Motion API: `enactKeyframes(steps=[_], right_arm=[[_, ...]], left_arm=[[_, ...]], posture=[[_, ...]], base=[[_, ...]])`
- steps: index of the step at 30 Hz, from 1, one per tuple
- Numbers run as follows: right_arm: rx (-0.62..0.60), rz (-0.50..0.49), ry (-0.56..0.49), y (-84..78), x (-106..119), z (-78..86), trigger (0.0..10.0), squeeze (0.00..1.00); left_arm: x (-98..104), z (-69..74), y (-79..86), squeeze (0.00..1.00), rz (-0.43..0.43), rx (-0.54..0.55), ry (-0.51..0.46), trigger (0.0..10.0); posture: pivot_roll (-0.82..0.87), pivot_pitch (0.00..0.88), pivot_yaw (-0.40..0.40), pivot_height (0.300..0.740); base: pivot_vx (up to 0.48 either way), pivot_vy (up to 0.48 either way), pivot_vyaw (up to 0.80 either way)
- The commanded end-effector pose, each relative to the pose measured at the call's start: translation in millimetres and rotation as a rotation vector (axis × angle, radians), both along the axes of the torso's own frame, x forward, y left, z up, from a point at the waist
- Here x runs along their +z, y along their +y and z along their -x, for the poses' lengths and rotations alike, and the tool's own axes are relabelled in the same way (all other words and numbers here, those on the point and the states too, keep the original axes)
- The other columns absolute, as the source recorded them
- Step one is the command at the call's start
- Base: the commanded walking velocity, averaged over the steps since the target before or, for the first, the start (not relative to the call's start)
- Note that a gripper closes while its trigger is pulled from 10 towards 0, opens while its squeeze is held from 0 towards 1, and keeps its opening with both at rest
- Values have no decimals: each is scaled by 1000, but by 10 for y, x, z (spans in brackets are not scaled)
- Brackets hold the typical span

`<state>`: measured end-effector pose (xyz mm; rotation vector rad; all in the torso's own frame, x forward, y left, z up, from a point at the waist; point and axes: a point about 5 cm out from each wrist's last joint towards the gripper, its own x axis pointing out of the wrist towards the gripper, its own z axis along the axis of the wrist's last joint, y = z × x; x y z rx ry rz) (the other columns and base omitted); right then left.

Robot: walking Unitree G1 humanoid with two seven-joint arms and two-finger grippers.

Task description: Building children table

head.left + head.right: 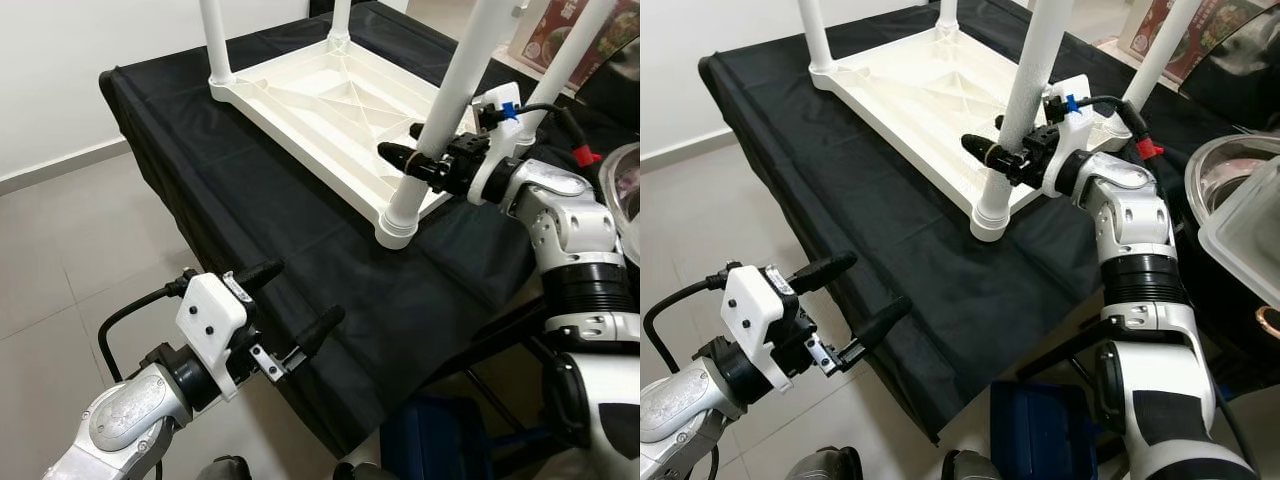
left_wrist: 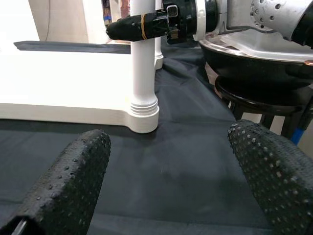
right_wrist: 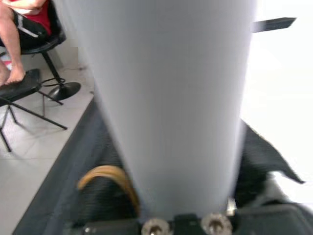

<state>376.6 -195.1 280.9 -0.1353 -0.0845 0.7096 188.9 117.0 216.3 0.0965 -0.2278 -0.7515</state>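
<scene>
A white plastic children's table [image 1: 320, 100] lies upside down on a black-covered table [image 1: 200, 180], its legs pointing up. The nearest leg [image 1: 447, 105] stands in its corner socket [image 1: 397, 228]. My right gripper [image 1: 412, 148] is shut on that leg a little above the socket, one black finger on each side. In the right wrist view the leg [image 3: 171, 98] sits close between the fingers. My left gripper [image 1: 300, 294] is open with nothing in it, held low off the front edge of the cloth and pointing at the leg [image 2: 143, 63]; its fingertips [image 2: 73, 181] are wide apart.
A metal bowl [image 1: 1230, 180] and a clear container sit at the right, beside my right arm. A blue box [image 1: 430, 440] stands on the floor under the table's near corner. Open tiled floor [image 1: 70, 260] lies to the left. A person's legs [image 3: 12, 44] rest on a black chair.
</scene>
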Motion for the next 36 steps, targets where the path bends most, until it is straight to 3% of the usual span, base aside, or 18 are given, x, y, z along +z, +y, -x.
enactKeyframes(steps=[1, 2, 3, 7, 9, 11, 14, 20, 21, 22, 23, 26, 27, 28, 29, 30, 36], right_arm=[[-10, 39, 42, 136, -203, 31, 0, 0], [-10, 39, 42, 136, -203, 31, 0, 0], [-46, 27, 71, 274, -298, 62, 0, 0], [-112, 11, 98, 370, -380, 84, 0, 0], [-494, -31, 104, 370, -524, 133, 0, 0], [-633, -21, 74, 389, -577, 202, 0, 0], [-611, -35, 99, 480, -620, 229, 0, 0], [-607, -47, 98, 474, -563, 197, 0, 0], [-584, -24, 103, 478, -542, 193, 1059, 0], [-584, -24, 103, 478, -542, 193, 1059, 0], [-565, -52, 93, 466, -487, 181, 10000, 0], [-522, -31, 62, 460, -402, 190, 10000, 0], [-496, -57, 64, 449, -366, 188, 10000, 906], [-496, -57, 64, 449, -366, 188, 10000, 906], [-434, -42, 66, 437, -334, 184, 10000, 1000], [-279, -13, 64, 392, -255, 182, 10000, 1000], [-171, 49, 52, 200, -159, 168, 10000, 1000]], left_arm=[[-27, 1, -14, 0, -2, -9, 14, 10000], [-27, 1, -14, 0, -2, -9, 14, 10000], [-27, 0, -14, 0, -1, -10, 13, 10000], [-26, 1, -15, 0, -2, -11, 12, 10000], [-21, 0, -14, 0, -2, -10, 11, 10000], [-21, -1, -15, 0, -2, -10, 11, 10000], [-17, -4, -12, 0, 0, -10, 11, 10000], [-17, -8, -26, 0, 3, -14, 10, 10000], [-19, -7, -27, 0, 3, -14, 10, 10000], [-19, -7, -27, 0, 3, -14, 10, 10000], [-21, -7, -29, 0, 3, -15, 11, 10000], [-27, -7, -35, 0, 3, -16, 12, 10000], [-27, -7, -37, 0, 4, -17, 11, 10000], [-27, -7, -37, 0, 4, -17, 11, 10000], [-27, -6, -41, 0, 4, -17, 10, 10000], [-23, -6, -44, 0, 5, -18, 9, 10000], [-25, 1, -44, 0, 7, -17, 10, 10000]], posture=[[36, 164, -84, 740], [36, 164, -84, 740], [42, 160, -88, 740], [38, 163, -86, 740], [44, 162, -87, 740], [43, 162, -85, 740], [41, 162, -83, 740], [35, 162, -86, 740], [33, 162, -86, 740], [33, 162, -86, 740], [34, 163, -86, 740], [34, 158, -87, 740], [34, 157, -88, 740], [34, 157, -88, 740], [37, 152, -89, 740], [38, 154, -90, 740], [36, 155, -88, 740]], base=[[0, 0, 0], [0, 0, 0], [0, 0, 0], [0, 0, 0], [0, 0, 0], [0, 0, 0], [0, 0, 0], [0, 0, 0], [0, 0, 0], [0, 0, 0], [0, 0, 0], [0, 0, 0], [0, 0, 0], [0, 0, 0], [0, 0, 0], [0, 0, 0], [0, 0, 0]])
